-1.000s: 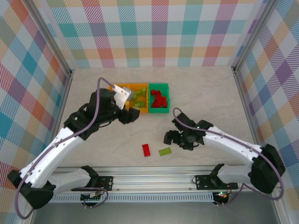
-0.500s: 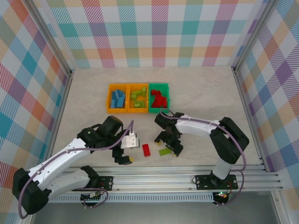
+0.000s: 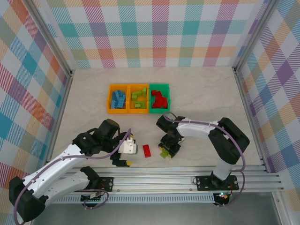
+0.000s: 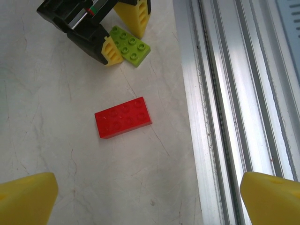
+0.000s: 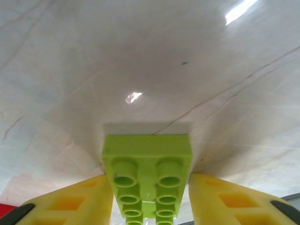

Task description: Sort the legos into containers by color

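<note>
The left hand is nearest, held well above the surface. Its two yellow fingers are spread wide apart, and nothing is between them.

Just beside it, at its 3 o'clock, a red lego lies flat by itself. It touches nothing.

At 3 o'clock from the red lego is a green lego, flat on the surface. The right hand is down on it. Seen from the right wrist, the yellow fingers press on both long sides of the green lego, so this hand is pinching it.

Farther away, at 12 o'clock from these two bricks, the containers stand joined in a row. The left orange one holds blue legos. The middle orange one holds more green bricks. The green one at the right end holds red bricks.
</note>
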Robot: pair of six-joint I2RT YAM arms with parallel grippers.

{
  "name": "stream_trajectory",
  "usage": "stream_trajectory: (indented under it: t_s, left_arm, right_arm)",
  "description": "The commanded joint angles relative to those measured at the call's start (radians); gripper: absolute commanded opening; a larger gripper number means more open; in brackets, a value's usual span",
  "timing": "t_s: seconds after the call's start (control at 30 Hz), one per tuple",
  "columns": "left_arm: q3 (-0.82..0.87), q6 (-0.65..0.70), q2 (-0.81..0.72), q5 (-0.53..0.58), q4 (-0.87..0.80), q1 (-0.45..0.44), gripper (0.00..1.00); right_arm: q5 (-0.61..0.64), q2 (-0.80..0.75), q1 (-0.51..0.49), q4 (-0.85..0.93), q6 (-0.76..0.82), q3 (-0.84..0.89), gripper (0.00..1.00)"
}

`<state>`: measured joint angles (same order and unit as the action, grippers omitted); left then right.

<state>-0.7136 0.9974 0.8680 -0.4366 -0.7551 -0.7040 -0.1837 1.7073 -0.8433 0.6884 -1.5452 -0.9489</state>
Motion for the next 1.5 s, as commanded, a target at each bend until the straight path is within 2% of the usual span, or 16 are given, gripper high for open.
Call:
stream_trajectory:
  t_s: [0.0, 0.13, 0.23, 0.33, 0.4, 0.5, 0.63, 0.8, 1.07, 1.23, 1.33, 1.43, 1.47]
  left_arm:
    - [0.022, 0.027, -0.016, -0.024, 0.018, -0.006, 1.0]
    - [0.024, 0.027, -0.02, -0.015, 0.022, -0.005, 1.0]
    - [0.028, 0.027, -0.035, 0.008, 0.03, -0.005, 1.0]
    - [0.04, 0.026, -0.064, 0.039, 0.049, 0.003, 1.0]
    - [0.053, -0.01, -0.09, 0.08, 0.092, 0.012, 1.0]
    - [0.071, -0.094, -0.12, 0.153, 0.183, 0.029, 1.0]
    - [0.081, -0.149, -0.148, 0.216, 0.218, 0.056, 1.0]
    - [0.095, -0.215, -0.169, 0.23, 0.238, 0.066, 1.0]
    - [0.092, -0.341, -0.144, 0.256, 0.296, 0.078, 1.0]
    - [0.074, -0.375, -0.076, 0.25, 0.277, 0.084, 1.0]
    - [0.051, -0.412, -0.038, 0.251, 0.269, 0.084, 1.0]
    - [0.034, -0.483, -0.02, 0.3, 0.278, 0.086, 1.0]
    - [0.028, -0.5, -0.015, 0.32, 0.276, 0.086, 1.0]
  right_arm:
    - [0.098, -0.001, -0.005, 0.008, -0.02, 0.063, 0.42]
    - [0.184, -0.089, -0.003, 0.008, 0.022, 0.071, 0.38]
    - [0.259, -0.188, -0.001, -0.033, 0.137, 0.063, 0.38]
    - [0.365, -0.304, 0.004, -0.165, 0.392, 0.05, 0.31]
    - [0.42, -0.342, 0.006, -0.267, 0.626, 0.015, 0.31]
    - [0.434, -0.296, 0.017, -0.338, 0.891, -0.104, 0.33]
    - [0.335, -0.082, 0.068, -0.316, 1.103, -0.372, 0.33]
    - [0.318, 0.19, 0.122, -0.203, 1.187, -0.712, 0.34]
    - [0.311, 0.37, 0.156, -0.254, 1.253, -0.87, 0.34]
    - [0.294, 0.455, 0.173, -0.271, 1.251, -0.959, 0.34]
    - [0.283, 0.522, 0.178, -0.235, 1.251, -1.049, 0.38]
    - [0.279, 0.562, 0.178, -0.18, 1.254, -1.13, 0.51]
    - [0.276, 0.562, 0.177, -0.173, 1.258, -1.139, 0.52]
